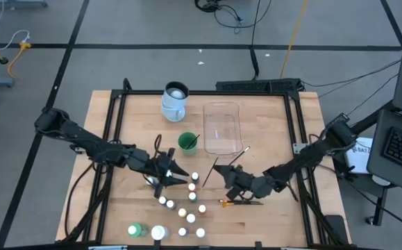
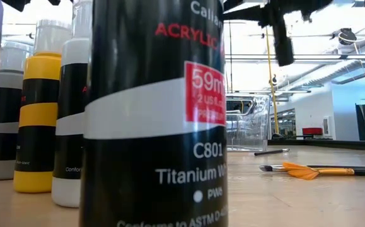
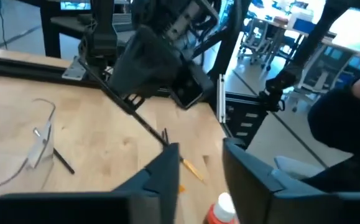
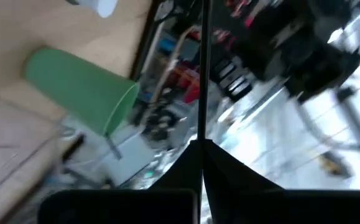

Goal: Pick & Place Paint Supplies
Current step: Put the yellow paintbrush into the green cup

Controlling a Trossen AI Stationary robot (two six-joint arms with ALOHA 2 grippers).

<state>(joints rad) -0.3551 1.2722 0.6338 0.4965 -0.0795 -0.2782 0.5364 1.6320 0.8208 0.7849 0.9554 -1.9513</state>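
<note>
Several small white-capped paint bottles [image 1: 190,201] stand upright on the table's near middle. A green bottle [image 1: 137,229] and a white jar [image 1: 158,232] stand by the near edge. My left gripper [image 1: 180,177] hovers open at the cluster's far left. In its wrist view a red bottle's white cap [image 3: 222,208] shows between the fingers, and no touch is visible. My right gripper [image 1: 223,175] is shut on a thin dark brush [image 1: 211,171]. Another orange-tipped brush [image 1: 239,202] lies flat on the table. My right gripper pinches the thin dark brush by its shaft [image 4: 202,134] between its two shut fingers. The brush is lifted and slanted, and it runs on past the fingertips [image 4: 192,155]. Whether its lower end touches the table, I cannot tell.
A green cup [image 1: 187,142] with a brush in it stands behind the bottles. The clear tub [image 1: 221,127] and the pale jug [image 1: 175,101] are toward the far edge. A third brush [image 1: 239,154] lies near the tub. The two grippers are close together.
</note>
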